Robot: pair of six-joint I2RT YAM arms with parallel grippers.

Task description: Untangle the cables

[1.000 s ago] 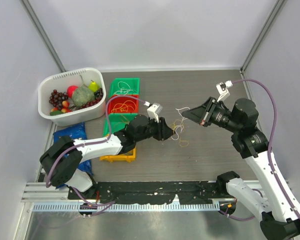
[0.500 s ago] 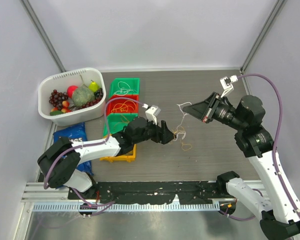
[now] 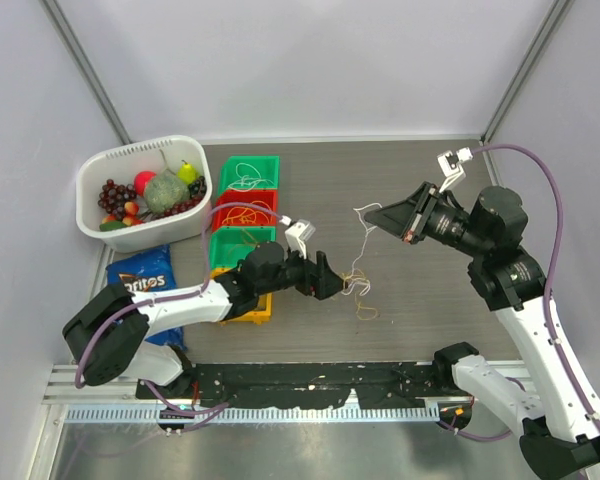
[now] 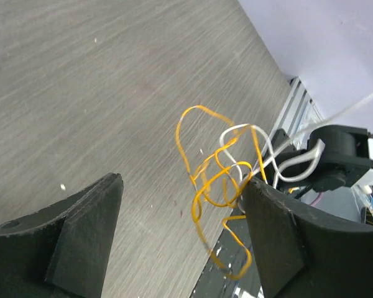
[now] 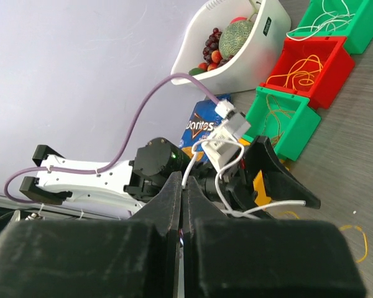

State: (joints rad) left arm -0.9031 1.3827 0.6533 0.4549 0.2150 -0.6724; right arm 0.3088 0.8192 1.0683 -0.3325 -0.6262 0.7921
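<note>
A thin white cable (image 3: 361, 245) hangs from my right gripper (image 3: 372, 214), which is shut on its upper end and held above the table. Its lower part is snarled with a yellow cable (image 3: 356, 287) in a small tangle at the table's middle. The right wrist view shows the white cable (image 5: 280, 206) looping out from the closed fingertips of the right gripper (image 5: 182, 186). My left gripper (image 3: 326, 279) sits low beside the tangle, open. In the left wrist view the yellow cable (image 4: 205, 180) and white cable (image 4: 280, 164) lie between the wide jaws of the left gripper (image 4: 183, 230), touching the right finger (image 4: 280, 242).
A row of small bins, green (image 3: 248, 175), red (image 3: 242, 212), green (image 3: 232, 248) and yellow (image 3: 242, 312), holding sorted cables, stands left of the tangle. A white basket (image 3: 100, 170) of fruit is at the far left. A blue crisp bag (image 3: 145, 277) lies below it.
My right gripper has lifted the white cable slightly up and back. My left arm has pulled back towards the near left, its gripper lower beside the tangle. The yellow loop has shifted nearer.
</note>
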